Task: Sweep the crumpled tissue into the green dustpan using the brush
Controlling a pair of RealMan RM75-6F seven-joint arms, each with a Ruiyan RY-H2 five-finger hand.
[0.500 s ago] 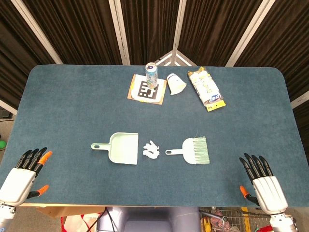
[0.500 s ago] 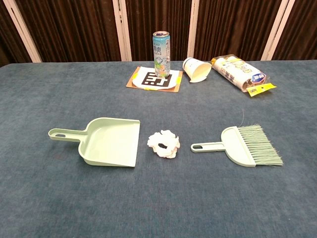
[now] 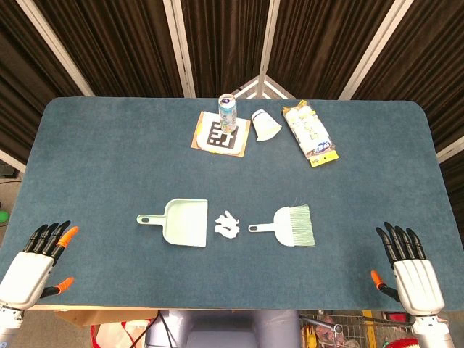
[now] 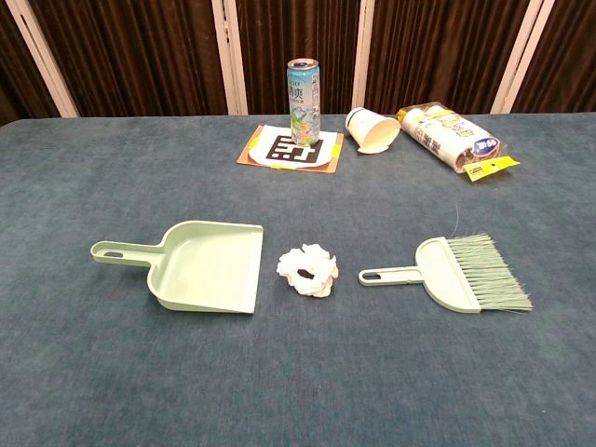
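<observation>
A crumpled white tissue (image 3: 228,225) (image 4: 308,270) lies mid-table between the two tools. The pale green dustpan (image 3: 179,222) (image 4: 196,264) lies flat to its left, its mouth toward the tissue and its handle pointing left. The green brush (image 3: 289,225) (image 4: 461,272) lies to the right, handle toward the tissue, bristles pointing right. My left hand (image 3: 35,262) hovers at the table's near left corner, fingers spread, holding nothing. My right hand (image 3: 410,270) is at the near right edge, also spread and holding nothing. Neither hand shows in the chest view.
At the back stand a drink can (image 3: 228,111) on a marker card (image 3: 221,134), a tipped paper cup (image 3: 264,125) and a plastic packet (image 3: 309,133). The blue table (image 3: 109,167) ends just beyond both hands.
My right hand has shifted to the right and slightly away from the near edge. The left hand, tissue, dustpan and brush have not moved.
</observation>
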